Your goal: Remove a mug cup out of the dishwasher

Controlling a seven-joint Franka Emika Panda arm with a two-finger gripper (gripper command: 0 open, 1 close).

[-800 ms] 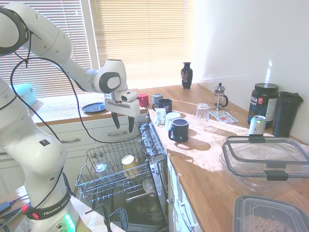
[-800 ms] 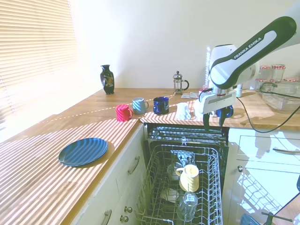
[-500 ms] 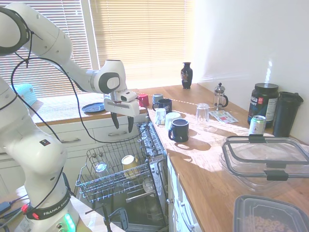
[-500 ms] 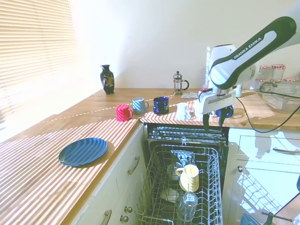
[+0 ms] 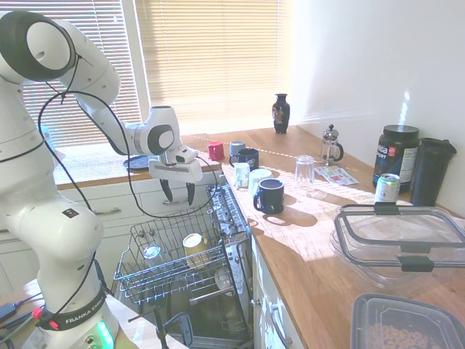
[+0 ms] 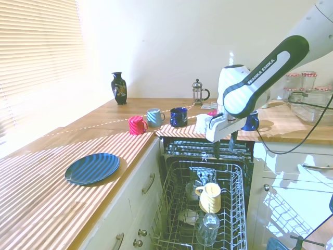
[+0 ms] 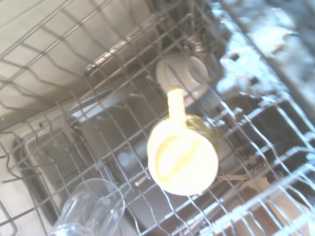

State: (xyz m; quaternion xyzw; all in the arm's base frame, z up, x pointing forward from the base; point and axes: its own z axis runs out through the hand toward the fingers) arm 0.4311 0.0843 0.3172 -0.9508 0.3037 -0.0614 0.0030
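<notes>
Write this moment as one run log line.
phase: approach | gripper: open, above rack | mug cup: upside down in dishwasher rack, untouched | glass: beside it
</notes>
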